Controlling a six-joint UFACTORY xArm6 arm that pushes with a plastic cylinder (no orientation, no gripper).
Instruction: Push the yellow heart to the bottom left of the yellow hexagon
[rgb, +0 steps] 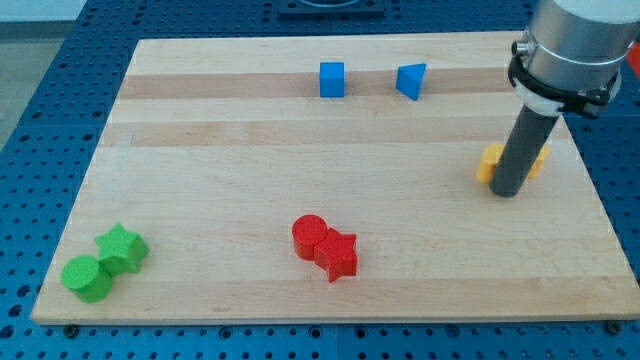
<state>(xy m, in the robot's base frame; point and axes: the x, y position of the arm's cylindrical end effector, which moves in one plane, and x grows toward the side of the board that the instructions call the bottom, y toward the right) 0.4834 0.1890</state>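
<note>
My tip (507, 193) rests on the board at the view's right. Directly behind the rod lie yellow pieces: one yellow block (489, 162) shows on the rod's left side and another yellow part (541, 160) on its right. The rod hides their middle, so I cannot tell which is the heart and which the hexagon. The tip is touching or very close to them at their lower edge.
A blue cube (332, 79) and a blue triangle (411, 80) sit near the view's top. A red cylinder (309, 236) touches a red star (338, 254) at bottom centre. A green star (122, 247) and green cylinder (88, 278) sit at bottom left. The board's right edge (600, 200) is close.
</note>
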